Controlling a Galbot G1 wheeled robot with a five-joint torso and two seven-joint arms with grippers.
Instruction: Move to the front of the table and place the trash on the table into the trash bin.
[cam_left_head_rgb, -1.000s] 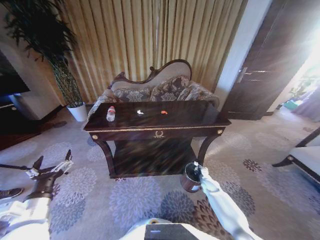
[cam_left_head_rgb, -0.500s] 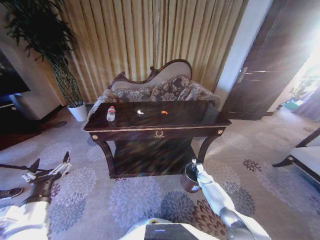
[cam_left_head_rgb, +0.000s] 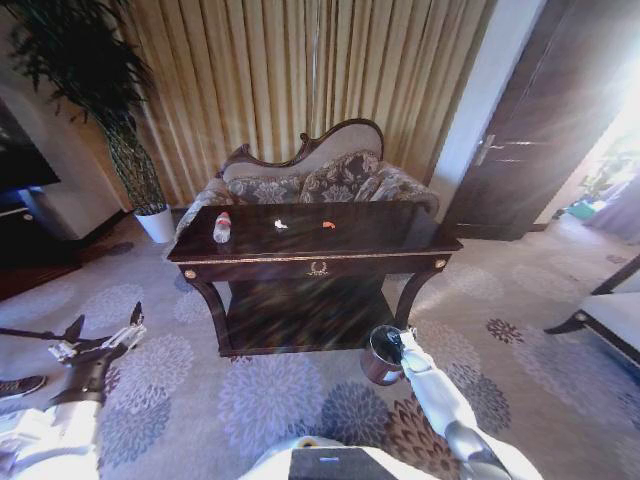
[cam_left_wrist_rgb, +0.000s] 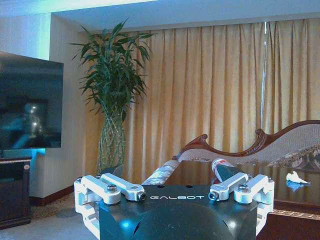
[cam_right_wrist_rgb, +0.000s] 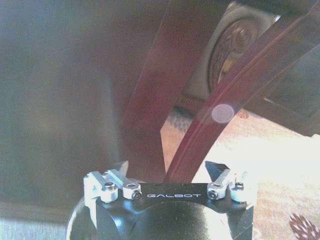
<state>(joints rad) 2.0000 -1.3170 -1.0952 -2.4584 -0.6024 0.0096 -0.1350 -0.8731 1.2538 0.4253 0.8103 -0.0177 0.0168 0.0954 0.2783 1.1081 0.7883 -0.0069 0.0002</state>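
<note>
Three bits of trash sit on my long dark-brown glossy table with gold trim (cam_left_head_rgb: 350, 245): a small clear plastic bottle with red cap and red-white label (cam_left_head_rgb: 222, 227) at about ten o'clock on the tabletop, a tiny white crumpled scrap (cam_left_head_rgb: 280, 225) near the middle, and an orange scrap (cam_left_head_rgb: 328, 224) just past it toward one o'clock. I see my left gripper (cam_left_head_rgb: 100, 335) high over the flowered grey carpet (cam_left_head_rgb: 270, 400), at eight o'clock from the table, fingers spread wide and holding nothing. My right gripper (cam_left_head_rgb: 395, 340) hangs right by the small round maroon-brown trash bin with shiny metal rim (cam_left_head_rgb: 378, 360), which stands on the carpet by the table's right front leg; its fingers are parted too, nothing between them.
</note>
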